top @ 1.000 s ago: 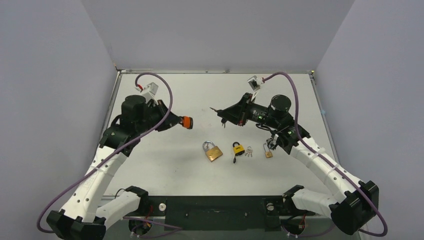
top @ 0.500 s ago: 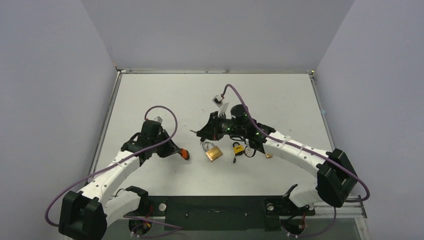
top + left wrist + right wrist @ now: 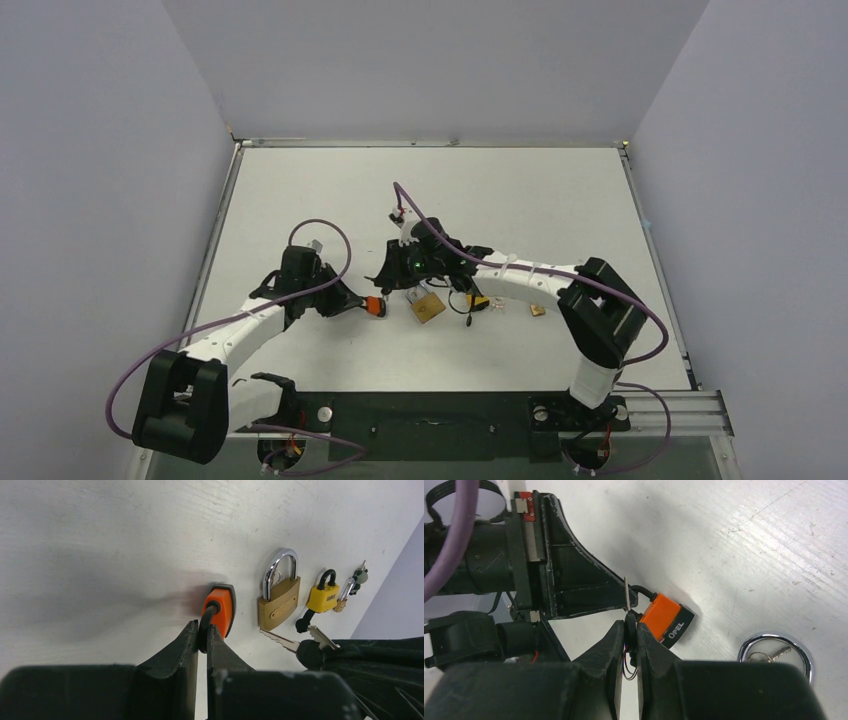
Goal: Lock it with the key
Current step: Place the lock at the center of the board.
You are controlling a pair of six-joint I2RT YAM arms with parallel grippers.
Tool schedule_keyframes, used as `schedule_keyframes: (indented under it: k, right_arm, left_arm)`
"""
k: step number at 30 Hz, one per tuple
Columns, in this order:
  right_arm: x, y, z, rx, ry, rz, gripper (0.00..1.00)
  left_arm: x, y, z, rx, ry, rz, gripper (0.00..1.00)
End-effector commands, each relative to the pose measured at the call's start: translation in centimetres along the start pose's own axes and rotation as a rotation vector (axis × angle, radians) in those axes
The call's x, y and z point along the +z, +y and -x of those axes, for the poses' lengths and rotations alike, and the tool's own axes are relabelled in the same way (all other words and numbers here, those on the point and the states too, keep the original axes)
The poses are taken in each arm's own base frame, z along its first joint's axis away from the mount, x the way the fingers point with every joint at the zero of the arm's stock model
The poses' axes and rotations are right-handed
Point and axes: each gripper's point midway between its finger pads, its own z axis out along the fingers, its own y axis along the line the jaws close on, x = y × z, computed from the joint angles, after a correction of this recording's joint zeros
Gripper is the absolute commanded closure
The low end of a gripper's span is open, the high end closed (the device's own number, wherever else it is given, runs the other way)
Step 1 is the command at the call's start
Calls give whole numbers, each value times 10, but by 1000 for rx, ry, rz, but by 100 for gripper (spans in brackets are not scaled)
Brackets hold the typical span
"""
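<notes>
So, the left gripper (image 3: pixel 202 636) is pinching the orange padlock (image 3: pixel 220 607) by its black shackle, and the lock body is sitting low on the table (image 3: pixel 300 190), near the brass padlock (image 3: pixel 279 602). The right gripper (image 3: pixel 630 630) is clamping the key (image 3: pixel 625 594) by its black head, with the blade poking out just beside the orange padlock.

Robotics lab test cell, white table (image 3: pixel 330 180), plain grey walls (image 3: pixel 100 150), aluminium frame (image 3: pixel 670 408), two cabled robot arms (image 3: pixel 520 280)

Brass padlock (image 3: pixel 428 308) close beside orange padlock (image 3: pixel 374 306), far table (image 3: pixel 540 185) open
</notes>
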Motion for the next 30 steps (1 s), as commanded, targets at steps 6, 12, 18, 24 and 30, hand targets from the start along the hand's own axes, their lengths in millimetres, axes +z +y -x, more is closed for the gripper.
schedule_keyframes:
  k: [6, 12, 18, 24, 30]
  right_arm:
    - [26, -11, 33, -49, -67, -102, 100]
    - [42, -30, 31, -60, -41, -174, 100]
    - [53, -45, 26, -65, -25, -222, 100]
    - [59, -53, 16, -61, -2, -236, 100]
    - [61, -56, 12, -64, 9, -238, 100]
  left_arm:
    - [2, 21, 21, 140, 14, 159, 100]
    - [2, 37, 27, 154, 26, 256, 100]
    - [10, 53, 37, 126, 18, 351, 92]
    - [16, 55, 46, 99, -26, 373, 78]
    - [19, 46, 61, 110, -57, 369, 72]
